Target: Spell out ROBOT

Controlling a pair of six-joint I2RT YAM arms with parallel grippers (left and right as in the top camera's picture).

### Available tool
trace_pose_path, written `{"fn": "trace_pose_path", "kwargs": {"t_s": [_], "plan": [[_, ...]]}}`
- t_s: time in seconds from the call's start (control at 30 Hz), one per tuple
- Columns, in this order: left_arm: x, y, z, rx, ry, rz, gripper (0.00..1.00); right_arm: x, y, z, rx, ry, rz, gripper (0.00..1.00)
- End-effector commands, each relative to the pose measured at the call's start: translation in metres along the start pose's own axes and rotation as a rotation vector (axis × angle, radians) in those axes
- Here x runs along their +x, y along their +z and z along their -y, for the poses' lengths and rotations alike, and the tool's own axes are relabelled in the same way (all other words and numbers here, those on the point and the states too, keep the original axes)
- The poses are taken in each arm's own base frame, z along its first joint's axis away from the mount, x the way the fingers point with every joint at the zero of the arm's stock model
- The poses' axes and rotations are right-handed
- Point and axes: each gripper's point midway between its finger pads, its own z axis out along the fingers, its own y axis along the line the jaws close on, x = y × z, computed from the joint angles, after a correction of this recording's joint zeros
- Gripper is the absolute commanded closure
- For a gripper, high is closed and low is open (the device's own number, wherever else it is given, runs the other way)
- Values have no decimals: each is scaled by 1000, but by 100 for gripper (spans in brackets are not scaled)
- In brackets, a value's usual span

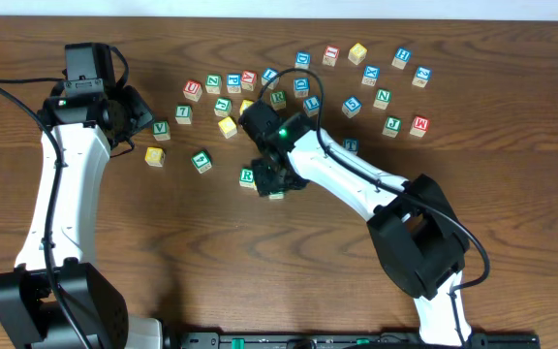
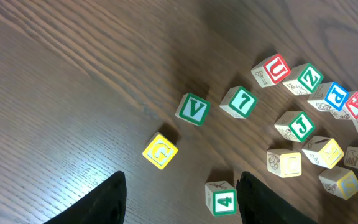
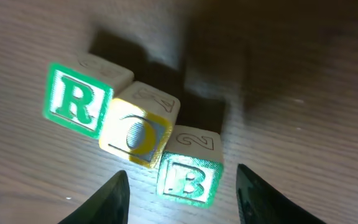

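Observation:
Three cubes lie in a row on the table in the right wrist view: a green-framed R (image 3: 76,99), a yellow O (image 3: 135,134) and a green-framed B (image 3: 188,177). They touch side to side and the row is slightly crooked. My right gripper (image 3: 181,173) stands open over the B, with a gap on each side of the cube. From overhead the R (image 1: 247,175) shows beside the right gripper (image 1: 277,184). My left gripper (image 2: 181,176) is open over bare wood, holding nothing, and a green 4 cube (image 2: 221,198) sits close to its right finger. I cannot pick out the T cube.
Many loose letter cubes are scattered across the back middle of the table (image 1: 511,194). Near the left gripper lie a yellow G (image 2: 160,151), a green V (image 2: 193,109) and a green 7 (image 2: 238,102). More yellow cubes (image 2: 325,151) lie to the right.

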Motion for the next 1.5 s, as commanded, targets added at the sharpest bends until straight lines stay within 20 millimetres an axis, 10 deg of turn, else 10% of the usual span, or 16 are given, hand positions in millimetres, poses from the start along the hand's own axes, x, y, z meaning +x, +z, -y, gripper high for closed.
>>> {"fn": "trace_pose_path", "kwargs": {"t_s": [0.0, 0.9, 1.47], "plan": [[1, 4, -3, -17, 14, -7, 43, 9, 3, -8, -17, -69, -12, 51], [1, 4, -3, -18, 14, -8, 44, 0, 4, 11, 72, 5, 33, 73], [1, 4, -3, -17, 14, -7, 43, -64, -7, 56, 125, 152, 252, 71]]}}
